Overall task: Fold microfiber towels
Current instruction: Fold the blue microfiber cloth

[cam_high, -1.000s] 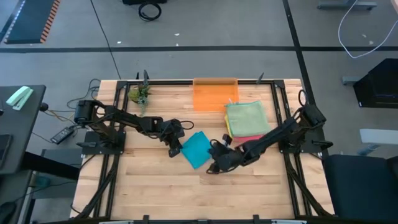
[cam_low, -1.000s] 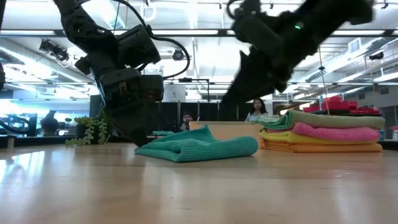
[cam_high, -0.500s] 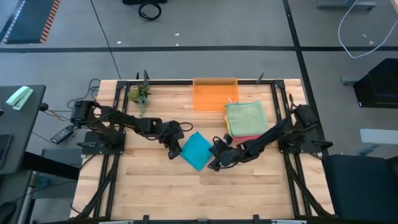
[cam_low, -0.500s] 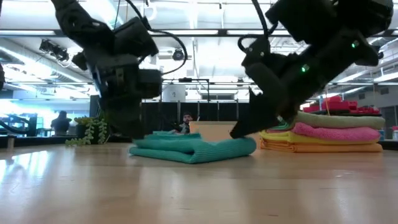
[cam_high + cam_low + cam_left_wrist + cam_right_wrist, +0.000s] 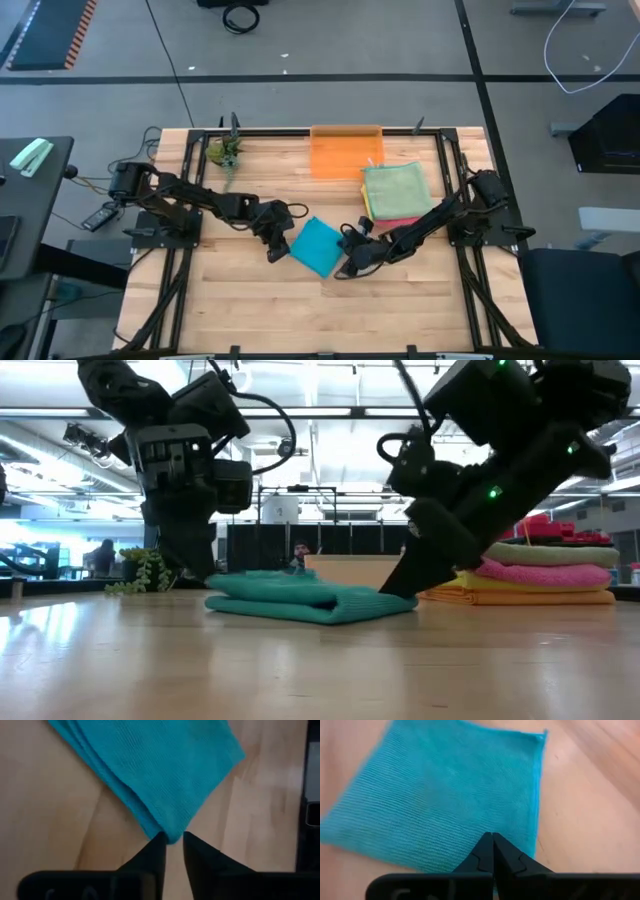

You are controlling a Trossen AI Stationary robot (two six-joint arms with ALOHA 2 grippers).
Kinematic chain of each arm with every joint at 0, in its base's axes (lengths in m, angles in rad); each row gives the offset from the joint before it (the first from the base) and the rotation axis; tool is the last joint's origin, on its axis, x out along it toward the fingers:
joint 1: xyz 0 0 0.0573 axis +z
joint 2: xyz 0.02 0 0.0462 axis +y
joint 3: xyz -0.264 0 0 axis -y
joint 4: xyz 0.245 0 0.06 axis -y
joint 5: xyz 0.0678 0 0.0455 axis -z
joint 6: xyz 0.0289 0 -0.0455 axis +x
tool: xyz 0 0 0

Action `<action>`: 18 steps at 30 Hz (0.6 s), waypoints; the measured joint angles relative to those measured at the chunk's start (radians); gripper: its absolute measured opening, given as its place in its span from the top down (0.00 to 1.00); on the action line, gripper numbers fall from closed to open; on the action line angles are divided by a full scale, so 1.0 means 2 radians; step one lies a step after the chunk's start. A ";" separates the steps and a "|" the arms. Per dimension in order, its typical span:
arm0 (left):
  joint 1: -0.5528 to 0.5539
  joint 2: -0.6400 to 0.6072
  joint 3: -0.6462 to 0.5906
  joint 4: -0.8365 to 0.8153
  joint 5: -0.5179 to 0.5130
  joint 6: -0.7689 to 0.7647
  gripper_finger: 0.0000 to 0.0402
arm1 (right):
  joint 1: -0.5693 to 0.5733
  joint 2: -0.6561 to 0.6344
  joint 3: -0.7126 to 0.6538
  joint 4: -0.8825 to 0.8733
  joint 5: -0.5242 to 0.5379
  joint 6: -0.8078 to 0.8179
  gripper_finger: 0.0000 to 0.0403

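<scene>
Teal microfiber towel (image 5: 318, 246), already folded into a small diamond-shaped packet, is seen lying flat on the wooden table (image 5: 250, 310) at the centre of the high view, between the two grippers. A stack of folded towels (image 5: 397, 192), sage green on top with pink and yellow beneath, is seen at the right of centre, beside the translucent orange bin (image 5: 345, 152) at the upper centre. The left gripper (image 5: 274, 247) is placed at the left corner of the teal packet; in the left wrist view its jaws stand slightly parted with the folded corner just at their tips, and whether that corner is pinched cannot be told. The right gripper (image 5: 349, 263) is set low at the packet's right edge; in the right wrist view its jaws are pressed together, tips on or just over the cloth, and no fold is seen between them. The cloth is judged light, soft and limp, with a ribbed nap that should hold well against the fingers but slide easily on the smooth wood. The layers visible at the packet's edge in the left wrist view are judged liable to splay if lifted by one ply; a hold across all layers at a folded corner or closed edge is judged best, with the opposite corner supported.
</scene>
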 joint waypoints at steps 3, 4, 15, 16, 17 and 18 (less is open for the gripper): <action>-0.004 0.000 0.000 0.001 -0.022 0.001 0.76 | 0.000 -0.019 0.006 -0.004 -0.008 -0.024 0.99; -0.002 0.000 0.000 0.003 -0.023 0.005 0.74 | 0.002 -0.027 0.008 -0.007 -0.008 -0.026 0.99; 0.012 -0.009 0.024 0.045 -0.080 0.111 0.65 | 0.063 0.035 0.090 0.021 -0.008 -0.025 1.00; 0.008 -0.002 0.028 0.067 -0.100 0.131 0.67 | 0.067 0.048 0.105 0.023 -0.006 -0.026 1.00; 0.003 0.005 0.031 0.090 -0.112 0.149 0.68 | 0.069 0.060 0.120 0.027 -0.006 -0.028 1.00; 0.001 0.012 0.032 0.098 -0.116 0.168 0.70 | 0.069 0.070 0.130 0.025 -0.006 -0.030 1.00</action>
